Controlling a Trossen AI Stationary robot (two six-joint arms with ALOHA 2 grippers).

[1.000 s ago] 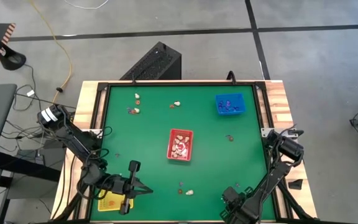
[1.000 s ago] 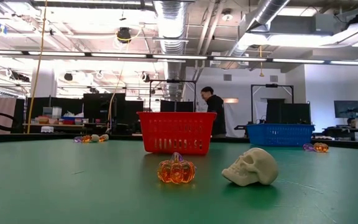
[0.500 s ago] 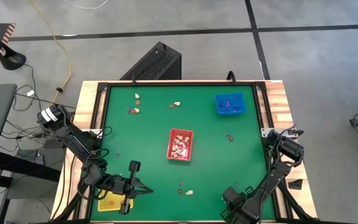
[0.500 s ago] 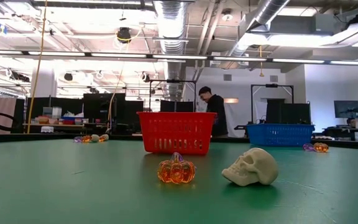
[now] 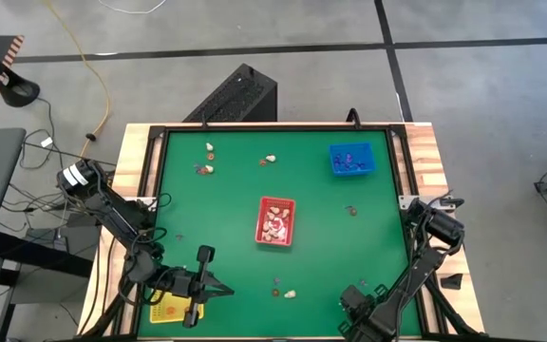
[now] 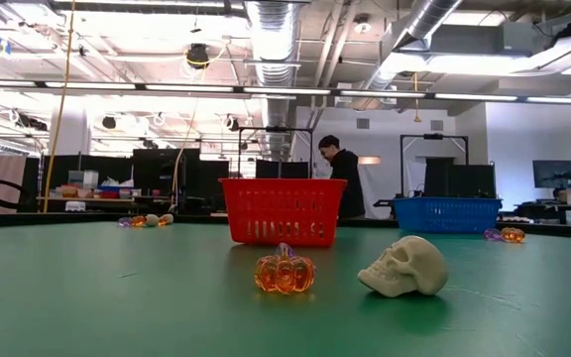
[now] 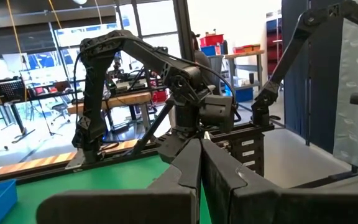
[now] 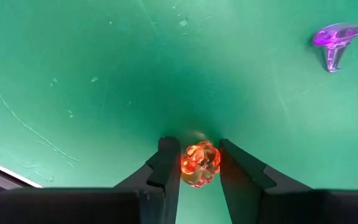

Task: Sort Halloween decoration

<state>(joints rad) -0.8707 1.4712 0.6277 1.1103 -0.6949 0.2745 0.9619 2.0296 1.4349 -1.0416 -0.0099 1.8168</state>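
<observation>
Small Halloween trinkets lie scattered on the green mat. An orange pumpkin (image 6: 284,274) and a cream skull (image 6: 404,268) lie near the front edge, and more (image 5: 204,168) lie at the far left. My right gripper (image 8: 199,163) points down at the near right (image 5: 357,291), closed on another orange pumpkin (image 8: 199,164). A purple trinket (image 8: 334,37) lies on the mat close by. My left gripper (image 7: 199,144) is shut and holds nothing. It hangs above the near left (image 5: 222,290), next to the yellow tray (image 5: 174,311). My right gripper pinches the orange pumpkin's two opposite sides (image 8: 185,163) between its two fingers, at their free ends. The fingers (image 8: 166,163) come from above, pointing down. Whether the pumpkin is on the mat or lifted clear of it, I cannot tell.
A red tray (image 5: 275,220) with cream pieces stands mid-table, and a blue tray (image 5: 351,159) with purple pieces stands at the far right. Another trinket (image 5: 351,211) lies right of the red tray. A person stands in the room beyond the table.
</observation>
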